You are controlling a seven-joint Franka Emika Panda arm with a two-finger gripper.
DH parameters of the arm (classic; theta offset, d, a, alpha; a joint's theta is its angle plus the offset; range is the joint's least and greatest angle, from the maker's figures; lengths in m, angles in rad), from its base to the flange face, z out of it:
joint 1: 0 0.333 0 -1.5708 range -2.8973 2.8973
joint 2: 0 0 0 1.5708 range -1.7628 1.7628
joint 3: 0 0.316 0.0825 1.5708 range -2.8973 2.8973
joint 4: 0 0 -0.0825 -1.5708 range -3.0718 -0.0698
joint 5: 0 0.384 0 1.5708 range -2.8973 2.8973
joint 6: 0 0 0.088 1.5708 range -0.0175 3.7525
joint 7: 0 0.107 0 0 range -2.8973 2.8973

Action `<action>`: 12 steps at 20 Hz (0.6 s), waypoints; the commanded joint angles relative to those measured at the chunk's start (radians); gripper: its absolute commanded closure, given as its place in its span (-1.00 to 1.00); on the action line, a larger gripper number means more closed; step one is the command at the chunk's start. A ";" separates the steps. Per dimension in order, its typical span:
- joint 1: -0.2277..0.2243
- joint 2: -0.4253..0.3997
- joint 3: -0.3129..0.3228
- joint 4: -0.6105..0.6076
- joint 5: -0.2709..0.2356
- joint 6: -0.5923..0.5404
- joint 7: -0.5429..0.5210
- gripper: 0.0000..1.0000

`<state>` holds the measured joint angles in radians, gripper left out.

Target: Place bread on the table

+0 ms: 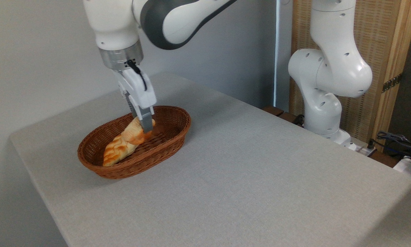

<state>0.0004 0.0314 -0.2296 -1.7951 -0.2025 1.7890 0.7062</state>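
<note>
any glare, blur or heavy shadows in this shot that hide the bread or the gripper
Fixed camera: soft, even light; sharp focus on the wicker basket and the bread; only a faint shadow on the table under the basket; mild sheen on the arm; the gripper is clear, but its fingertips overlap the bread.

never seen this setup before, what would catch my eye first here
The white robot arm reaches down from the top left, its hand just above the brown wicker basket on the left half of the grey table. Over the basket, the small orange-tan bread is at the hand's fingertips, above a longer golden braided loaf. Whether the hand grips the bread is unclear.
</note>
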 commanded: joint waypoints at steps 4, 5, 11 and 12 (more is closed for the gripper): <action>-0.002 -0.008 0.113 -0.021 0.015 -0.056 0.007 -0.86; -0.002 -0.005 0.115 -0.023 0.024 -0.056 0.009 -1.00; -0.002 0.005 0.115 -0.026 0.045 -0.056 0.009 -1.00; -0.002 0.005 0.113 -0.026 0.045 -0.056 0.009 -1.00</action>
<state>0.0059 0.0424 -0.1222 -1.8210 -0.1703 1.7458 0.7102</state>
